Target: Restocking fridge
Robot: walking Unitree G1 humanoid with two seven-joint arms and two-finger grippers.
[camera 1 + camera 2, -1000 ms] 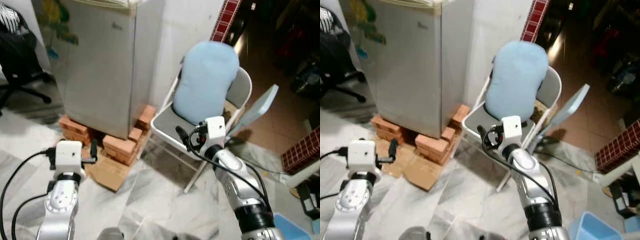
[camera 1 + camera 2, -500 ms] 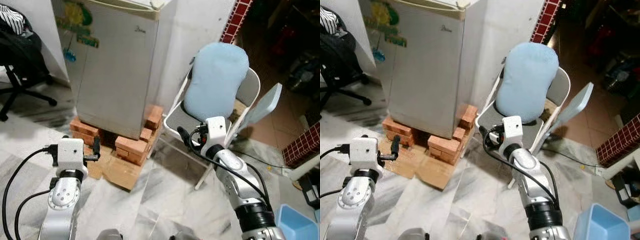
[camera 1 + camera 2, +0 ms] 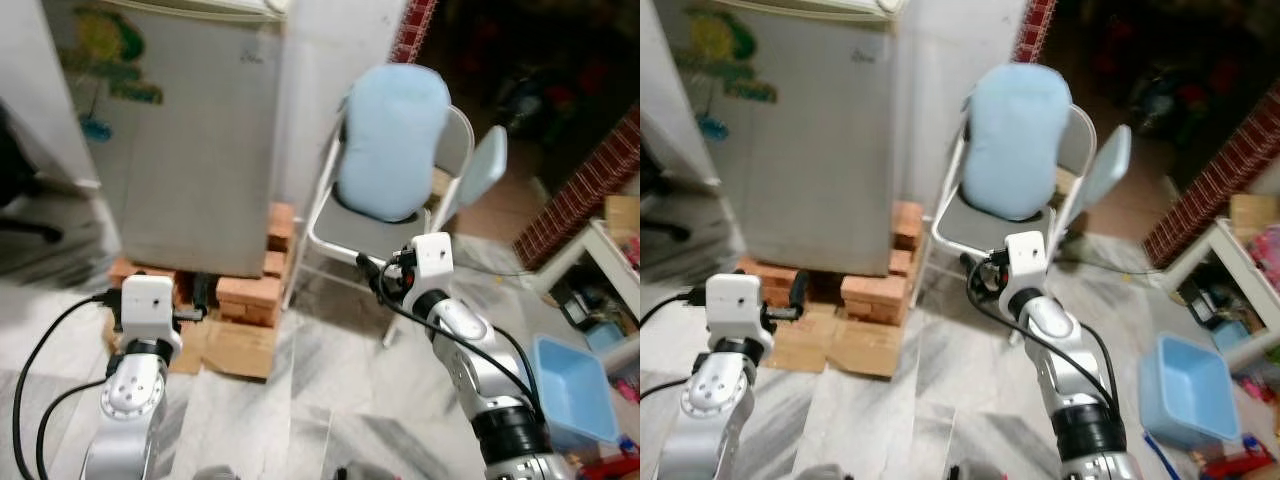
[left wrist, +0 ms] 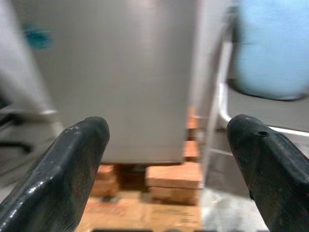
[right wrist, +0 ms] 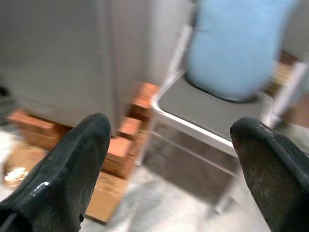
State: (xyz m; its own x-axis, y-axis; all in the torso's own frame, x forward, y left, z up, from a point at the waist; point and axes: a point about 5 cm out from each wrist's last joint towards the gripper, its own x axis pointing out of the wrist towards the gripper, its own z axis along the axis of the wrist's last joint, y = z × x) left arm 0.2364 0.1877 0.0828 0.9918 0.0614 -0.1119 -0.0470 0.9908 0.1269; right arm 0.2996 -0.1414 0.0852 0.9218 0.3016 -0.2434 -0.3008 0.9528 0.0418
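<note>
We face the closed fridge, which stands on bricks beside a folding chair carrying a blue cushion. Our left gripper and right gripper hover before us, each with fingers spread apart and empty.
</note>
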